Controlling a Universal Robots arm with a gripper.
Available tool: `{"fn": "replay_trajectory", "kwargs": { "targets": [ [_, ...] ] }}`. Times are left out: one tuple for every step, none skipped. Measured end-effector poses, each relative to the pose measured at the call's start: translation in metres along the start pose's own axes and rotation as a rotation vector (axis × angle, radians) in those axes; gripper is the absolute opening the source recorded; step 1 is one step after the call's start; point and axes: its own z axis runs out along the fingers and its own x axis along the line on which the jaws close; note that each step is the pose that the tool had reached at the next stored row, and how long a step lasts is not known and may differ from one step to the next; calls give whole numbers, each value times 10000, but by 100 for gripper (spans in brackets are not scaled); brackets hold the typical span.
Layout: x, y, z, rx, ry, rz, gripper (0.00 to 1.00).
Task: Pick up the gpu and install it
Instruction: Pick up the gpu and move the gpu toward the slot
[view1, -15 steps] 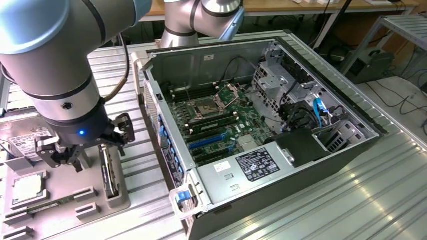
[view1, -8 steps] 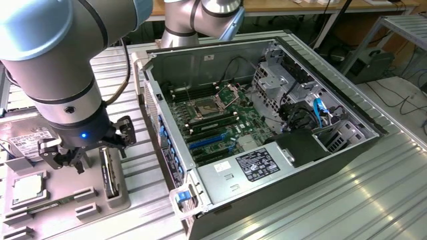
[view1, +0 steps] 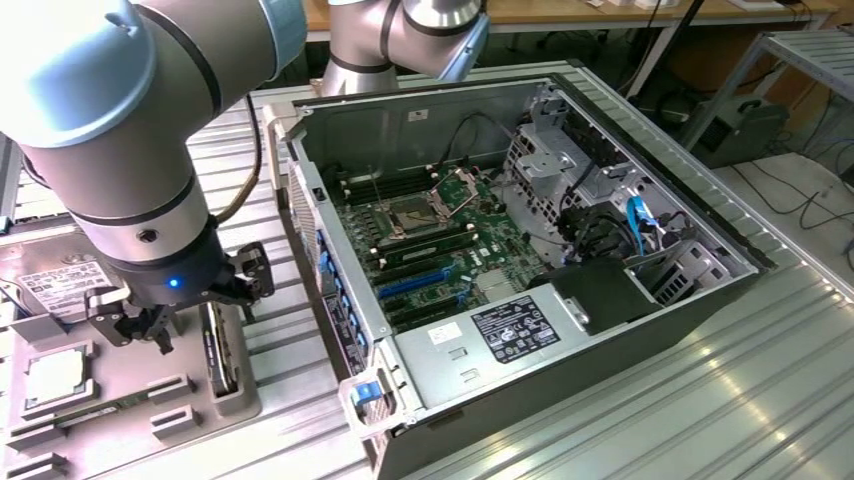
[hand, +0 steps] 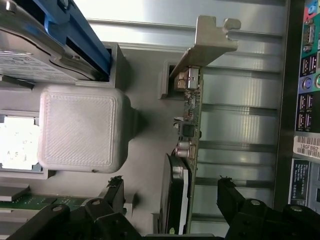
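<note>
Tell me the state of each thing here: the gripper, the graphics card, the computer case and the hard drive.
gripper: open, one finger on each side of the gpu, touching nothing.
gpu: standing on its edge in a slot of the tray, not gripped.
computer case: lying on its side, panel off, inside exposed.
hard drive: lying flat in the tray.

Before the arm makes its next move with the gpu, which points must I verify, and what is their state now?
1. Gripper open: ok, fingers are apart.
2. gpu between the fingers: ok, with a gap on each side.
3. gpu standing on its edge in the tray: ok.
4. Computer case open, blue slots exposed: ok.
5. Slots free of small debris: cannot tell.
</note>
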Motion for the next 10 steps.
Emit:
{"fn": "replay_trajectory", "kwargs": {
  "targets": [
    [0, 0, 0, 1, 1, 1, 84],
    [0, 0, 0, 1, 1, 0, 84],
    [0, 0, 0, 0, 0, 0, 84],
    [0, 0, 0, 1, 0, 0, 84],
    [0, 0, 0, 0, 0, 0, 84],
    [0, 0, 1, 0, 0, 1, 84],
    [0, 0, 1, 0, -1, 0, 84],
    [0, 0, 1, 0, 0, 1, 84],
    [0, 0, 1, 0, 0, 1, 84],
    [0, 0, 1, 0, 0, 1, 84]
  ]
}}
